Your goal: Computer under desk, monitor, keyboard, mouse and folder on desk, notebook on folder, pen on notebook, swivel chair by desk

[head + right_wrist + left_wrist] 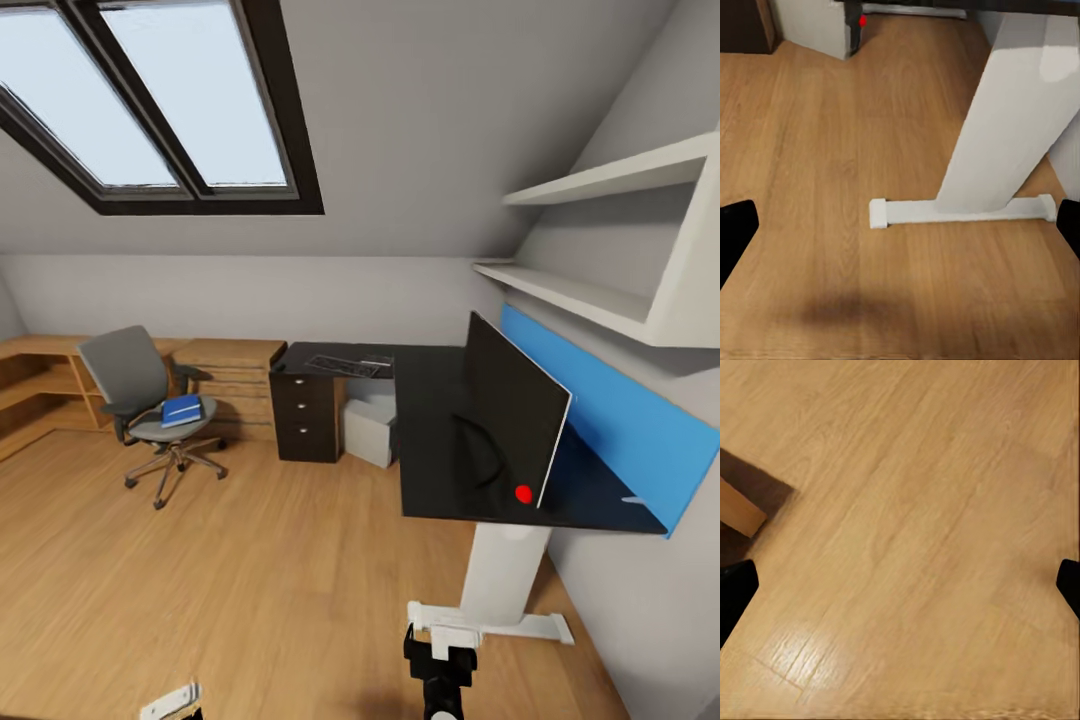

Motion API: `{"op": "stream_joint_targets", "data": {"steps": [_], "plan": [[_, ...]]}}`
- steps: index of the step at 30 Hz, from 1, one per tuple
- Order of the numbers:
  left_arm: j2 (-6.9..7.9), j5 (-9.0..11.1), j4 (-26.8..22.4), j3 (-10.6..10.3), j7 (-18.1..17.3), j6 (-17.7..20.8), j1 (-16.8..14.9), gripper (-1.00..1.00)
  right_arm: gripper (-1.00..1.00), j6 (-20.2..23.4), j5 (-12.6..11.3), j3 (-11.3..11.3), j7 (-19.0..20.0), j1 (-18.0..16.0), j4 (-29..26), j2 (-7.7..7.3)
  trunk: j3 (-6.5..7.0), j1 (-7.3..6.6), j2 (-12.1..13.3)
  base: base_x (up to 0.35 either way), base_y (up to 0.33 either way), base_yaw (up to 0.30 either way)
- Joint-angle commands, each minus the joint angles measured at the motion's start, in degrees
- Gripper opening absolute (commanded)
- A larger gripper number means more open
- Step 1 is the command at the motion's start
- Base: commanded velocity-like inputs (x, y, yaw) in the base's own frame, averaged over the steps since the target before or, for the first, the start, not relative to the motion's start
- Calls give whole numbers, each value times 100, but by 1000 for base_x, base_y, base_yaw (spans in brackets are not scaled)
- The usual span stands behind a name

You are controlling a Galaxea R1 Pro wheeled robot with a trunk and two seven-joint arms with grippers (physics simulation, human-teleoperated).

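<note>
From the head camera, the glossy black L-shaped desk (430, 440) on its white leg (505, 575) stands at about one o'clock, the wide flat black monitor (510, 415) on it. The slim grey keyboard (350, 366) lies at the desk's far end, the light-grey box-shaped computer (370, 430) beneath. The grey upholstered swivel chair (150, 400) sits at ten o'clock, well apart, a blue folder (182, 410) on its seat. The left gripper (900, 585) and right gripper (900, 225) hang over the wooden floor (250, 580), fingers spread apart.

The black L-shaped desk (440, 450) carries the upright monitor (510, 410) and, at its far end, the keyboard (348, 366). The grey computer (370, 430) sits beneath. A blue folder (181, 410) lies on the swivel chair (140, 390), well apart.
</note>
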Motion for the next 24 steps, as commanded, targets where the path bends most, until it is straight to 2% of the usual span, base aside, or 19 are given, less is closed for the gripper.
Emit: {"op": "stream_joint_targets", "data": {"steps": [1,4,6,8,9,24], "plan": [[5,-13,73,8,-63,-83,-6,100,100,-23,-39,59,27,15,29,1,-9,4,-8,241,260,0],[-1,-421,296,1,-141,-184,-6,100,100,-18,-35,61,442,67,79,1,-9,4,-8,241,261,0],[-4,-599,385,4,-150,-203,-6,100,100,-16,-33,58,679,79,153,1,-9,4,-8,239,265,0],[-6,-671,422,6,-155,-210,-6,100,100,-19,-30,57,819,84,248,1,-9,4,-8,236,268,0],[-7,-756,465,6,-159,-218,-6,100,100,-32,-22,49,1036,90,442,1,-9,4,-8,230,272,0],[-8,-790,494,23,-141,-205,-6,100,100,-41,-16,59,1158,92,553,1,-9,4,-8,215,282,-24]]}}
